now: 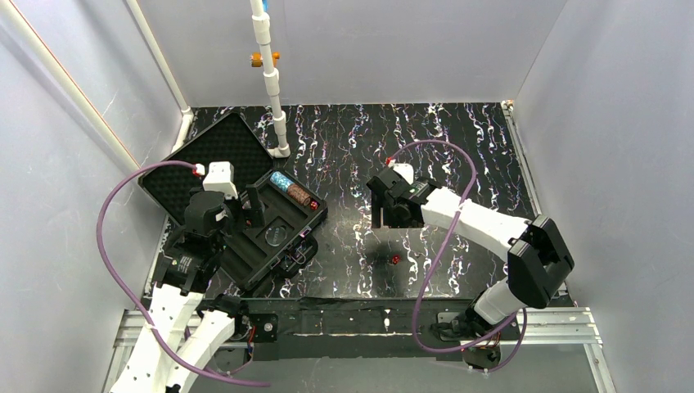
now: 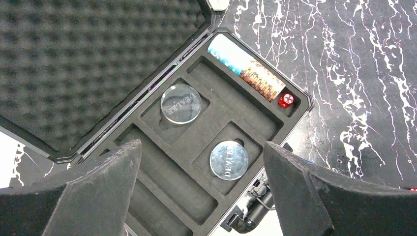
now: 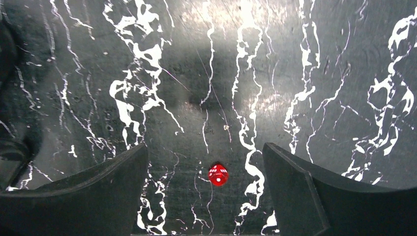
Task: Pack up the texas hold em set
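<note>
The texas hold em set's black case (image 1: 282, 250) lies open at the left, its foam-lined lid (image 2: 74, 64) folded back. In the far slot lie a blue-white chip stack (image 2: 230, 51), a brown chip stack (image 2: 260, 78) and a red die (image 2: 286, 100). Two clear discs (image 2: 180, 103) (image 2: 228, 160) rest in foam recesses. My left gripper (image 2: 201, 189) hovers open over the case, holding nothing. A second red die (image 3: 218, 174) lies loose on the table. My right gripper (image 3: 205, 194) hangs open above it, the die between the fingers' lines and untouched.
The table is black marble-patterned (image 1: 458, 155), walled in by grey panels. A white jointed pole (image 1: 272, 82) stands at the back beside the lid. The case's front latch (image 2: 251, 211) lies within the table's edge. Aluminium rails (image 1: 360, 323) run along the near edge.
</note>
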Motion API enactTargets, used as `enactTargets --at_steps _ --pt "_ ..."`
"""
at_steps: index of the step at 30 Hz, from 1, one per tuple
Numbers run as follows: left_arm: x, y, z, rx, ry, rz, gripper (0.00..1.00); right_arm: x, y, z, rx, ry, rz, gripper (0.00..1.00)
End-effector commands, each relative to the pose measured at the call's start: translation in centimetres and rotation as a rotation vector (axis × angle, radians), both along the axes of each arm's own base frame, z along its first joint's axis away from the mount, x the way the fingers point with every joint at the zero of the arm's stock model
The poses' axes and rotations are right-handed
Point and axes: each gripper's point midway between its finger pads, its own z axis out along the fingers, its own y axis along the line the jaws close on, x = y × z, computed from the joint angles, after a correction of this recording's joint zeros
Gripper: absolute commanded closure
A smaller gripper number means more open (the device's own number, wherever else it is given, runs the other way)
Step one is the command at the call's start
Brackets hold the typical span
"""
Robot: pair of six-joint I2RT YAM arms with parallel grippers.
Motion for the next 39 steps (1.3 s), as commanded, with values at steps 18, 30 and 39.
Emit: enactTargets --at_steps 18,30,39 --pt "-0.2 0.0 0.7 0.004 -0.011 -0.003 0.07 -6.1 -0.6 -6.0 0.056 0.220 0.181 0.39" --pt "-0.2 0.1 0.6 0.005 -0.009 -0.002 0.07 -6.9 -1.1 -7.6 0.031 0.271 0.180 0.47" --pt "-0.2 0.0 0.7 0.004 -0.011 -0.003 0.07 -7.6 -1.2 -8.3 0.031 0.297 0.190 0.50"
